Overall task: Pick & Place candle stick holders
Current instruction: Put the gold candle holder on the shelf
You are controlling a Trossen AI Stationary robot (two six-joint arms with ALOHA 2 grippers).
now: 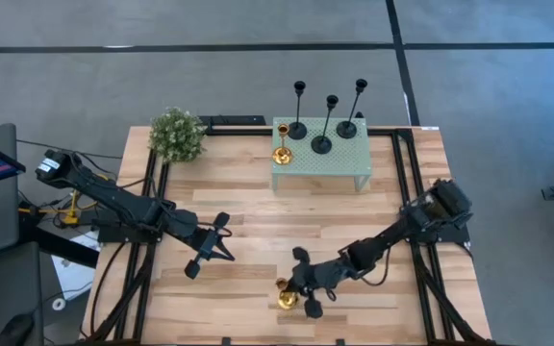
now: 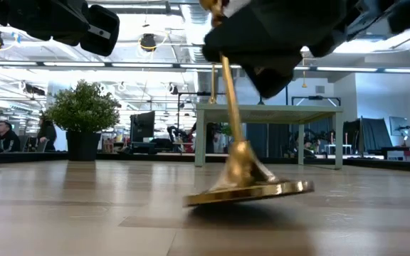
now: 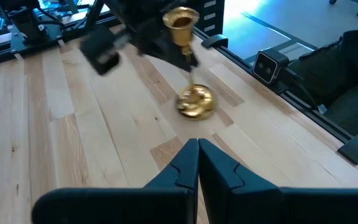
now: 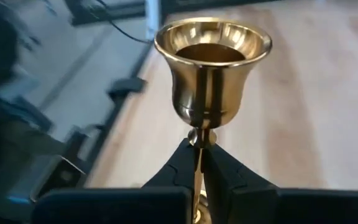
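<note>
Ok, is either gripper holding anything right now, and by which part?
The right gripper pinches a gold candle stick holder by its thin stem, below the cup. The left gripper holds nothing.

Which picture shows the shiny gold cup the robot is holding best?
The right wrist view: the gold holder's cup fills it. The low view shows its tilted base, the left wrist view shows it whole but far, the high view a speck.

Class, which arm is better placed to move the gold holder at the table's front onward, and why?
The right: its pincer is shut on the gold holder's stem, base tilted. The left pincer holds nothing, off to the side.
</note>
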